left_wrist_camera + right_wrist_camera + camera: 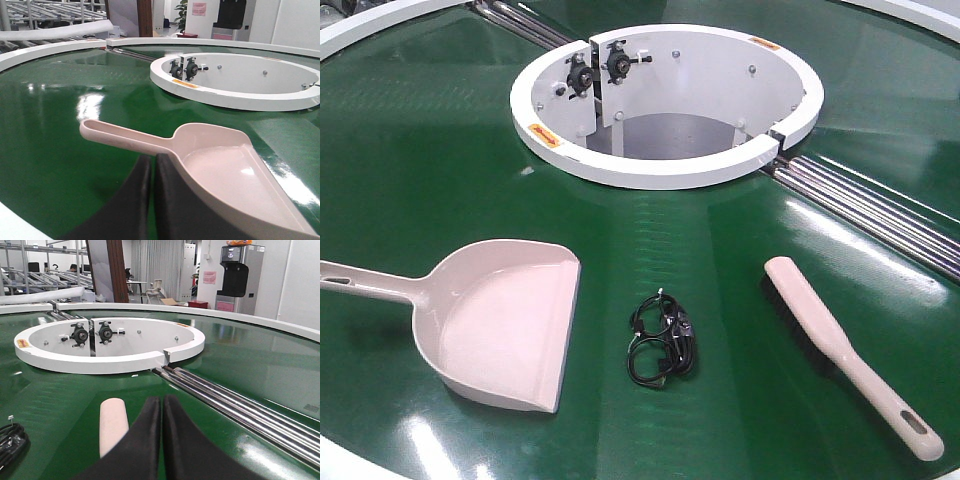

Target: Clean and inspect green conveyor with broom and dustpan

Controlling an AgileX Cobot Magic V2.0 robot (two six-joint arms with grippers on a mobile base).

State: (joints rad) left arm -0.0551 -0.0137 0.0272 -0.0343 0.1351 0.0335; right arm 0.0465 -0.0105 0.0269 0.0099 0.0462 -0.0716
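Dustpan (220, 170) sits on green conveyor (420, 150), just ahead and right of left gripper (152, 161), jaws pressed together, empty. Its handle points left, lip right. Broom (113, 425) lies just left of right gripper (161, 401), likewise closed on nothing, brush end toward white ring (660, 178).

No legible text: orange stickers (536, 134) on the ring of the green conveyor (420, 160), pink wall notice (209, 277), both too blurred.
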